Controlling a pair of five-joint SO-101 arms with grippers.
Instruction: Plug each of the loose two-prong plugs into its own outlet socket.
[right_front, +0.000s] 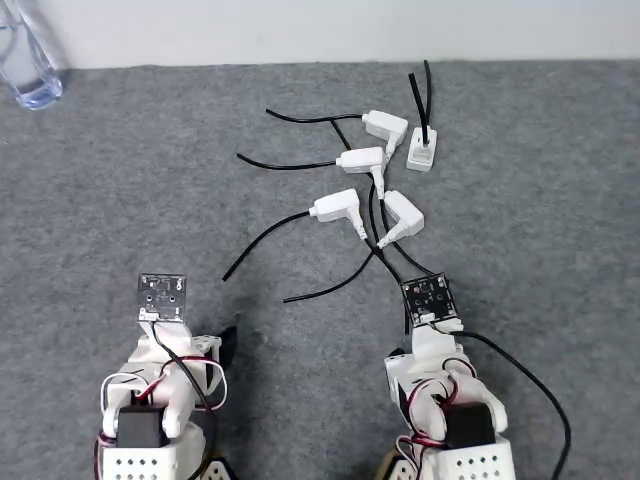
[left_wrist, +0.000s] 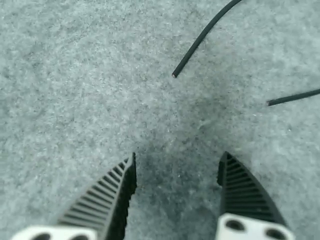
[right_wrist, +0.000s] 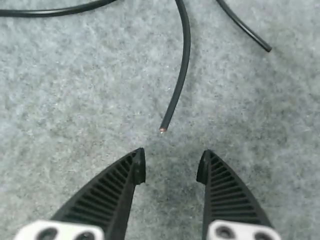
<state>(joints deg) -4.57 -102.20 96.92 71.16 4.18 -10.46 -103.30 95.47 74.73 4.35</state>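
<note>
Jaws left and right gape empty above grey carpet (right_front: 120, 200), five white corded connectors (right_front: 335, 205) (right_front: 403, 215) (right_front: 360, 158) (right_front: 385, 125) (right_front: 422, 150) lying beyond.

Grey-carpeted table (right_front: 120, 200) with corded plugs (right_front: 335, 205)

**Five white plug-and-socket pairs, all joined together**

They lie in a loose cluster right of centre on the grey surface (right_front: 150, 180), toward its far edge. Each trails two thin black cords.

- The top angled plug (right_front: 385, 125) is farthest back.
- The block-shaped piece (right_front: 422, 150) is just beside it on the right, its cords running toward the far edge.
- The second angled plug (right_front: 362, 158) lies below the top one, with its white cord end pointing toward the near edge.
- The left angled plug (right_front: 335, 205) and the right angled plug (right_front: 403, 213) lie nearest, side by side but apart, prongs hidden.

I cannot tell which half of each pair is the socket.
</note>
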